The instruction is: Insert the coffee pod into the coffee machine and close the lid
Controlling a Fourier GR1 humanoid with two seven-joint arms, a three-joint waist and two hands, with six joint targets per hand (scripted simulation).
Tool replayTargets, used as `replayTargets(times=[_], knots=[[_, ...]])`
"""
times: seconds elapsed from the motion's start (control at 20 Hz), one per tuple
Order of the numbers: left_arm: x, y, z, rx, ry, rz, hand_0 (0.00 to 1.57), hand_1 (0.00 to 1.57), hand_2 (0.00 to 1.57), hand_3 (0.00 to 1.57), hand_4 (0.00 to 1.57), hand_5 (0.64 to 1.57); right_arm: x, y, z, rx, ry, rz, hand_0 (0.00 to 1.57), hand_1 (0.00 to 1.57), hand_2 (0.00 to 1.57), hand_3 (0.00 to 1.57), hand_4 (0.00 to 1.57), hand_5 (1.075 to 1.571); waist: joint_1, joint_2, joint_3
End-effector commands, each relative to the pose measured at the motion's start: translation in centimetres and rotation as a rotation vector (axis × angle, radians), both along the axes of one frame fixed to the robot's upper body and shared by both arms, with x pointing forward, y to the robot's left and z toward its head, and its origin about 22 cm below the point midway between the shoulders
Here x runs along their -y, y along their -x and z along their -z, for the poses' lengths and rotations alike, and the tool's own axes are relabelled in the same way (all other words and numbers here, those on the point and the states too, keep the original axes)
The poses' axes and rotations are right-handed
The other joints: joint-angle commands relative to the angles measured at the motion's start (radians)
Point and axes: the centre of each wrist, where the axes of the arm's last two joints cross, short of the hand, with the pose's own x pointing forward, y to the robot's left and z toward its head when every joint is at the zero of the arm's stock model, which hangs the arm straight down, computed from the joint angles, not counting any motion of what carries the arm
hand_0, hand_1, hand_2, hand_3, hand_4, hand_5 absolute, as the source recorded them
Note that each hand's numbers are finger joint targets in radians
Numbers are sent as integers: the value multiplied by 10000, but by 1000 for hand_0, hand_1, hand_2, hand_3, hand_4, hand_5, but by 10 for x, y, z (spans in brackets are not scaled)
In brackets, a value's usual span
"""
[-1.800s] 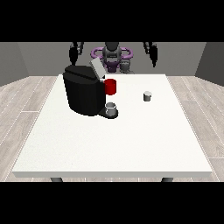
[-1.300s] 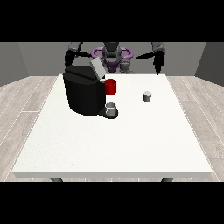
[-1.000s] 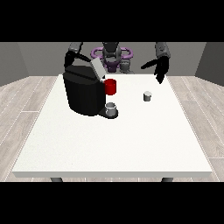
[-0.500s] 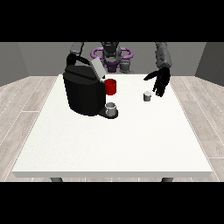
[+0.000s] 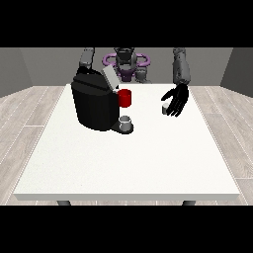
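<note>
One hand, at the view's right [image 5: 176,100], is down by the coffee pod [image 5: 165,109], fingers spread wide round it but not closed, holding nothing yet. The pod sits on the white table [image 5: 133,158], well to the right of the coffee machine [image 5: 95,101], just beside the palm. So the step looks like reach-and-grab, right at the start; the pod isn't in the machine yet. Next move, I think: curl the fingers on the pod, lift it, carry it over to the machine. The machine's lid [image 5: 109,77] is tipped up & open. A red part [image 5: 125,98] sticks out on the machine's front w/ a small gray cup [image 5: 126,121] under it. Can't see the other hand behind the machine.
</note>
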Motion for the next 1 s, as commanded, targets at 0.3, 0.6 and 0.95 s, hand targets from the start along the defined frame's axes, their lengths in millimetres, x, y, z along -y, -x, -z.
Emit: replayTargets(times=[0.3, 0.6, 0.95], knots=[[17, -23, -11, 432, -2721, 566, 817, 817, 956, 799, 368, 1571, -5, -20, -1, -274, 240, -137, 0, 0, 0, 0, 0, 1571, 1, 253, 4], [3, -20, 3, -727, -3791, 724, 757, 757, 928, 769, 348, 1571, -10, -18, 4, -269, 249, -447, 0, 0, 0, 0, 0, 1571, -152, 346, 1], [24, -26, 18, -1334, -3772, 1159, 909, 909, 1050, 956, 411, 1571, -4, -13, 32, -1048, -101, -236, 0, 0, 0, 0, 0, 1571, 57, -507, 2]])
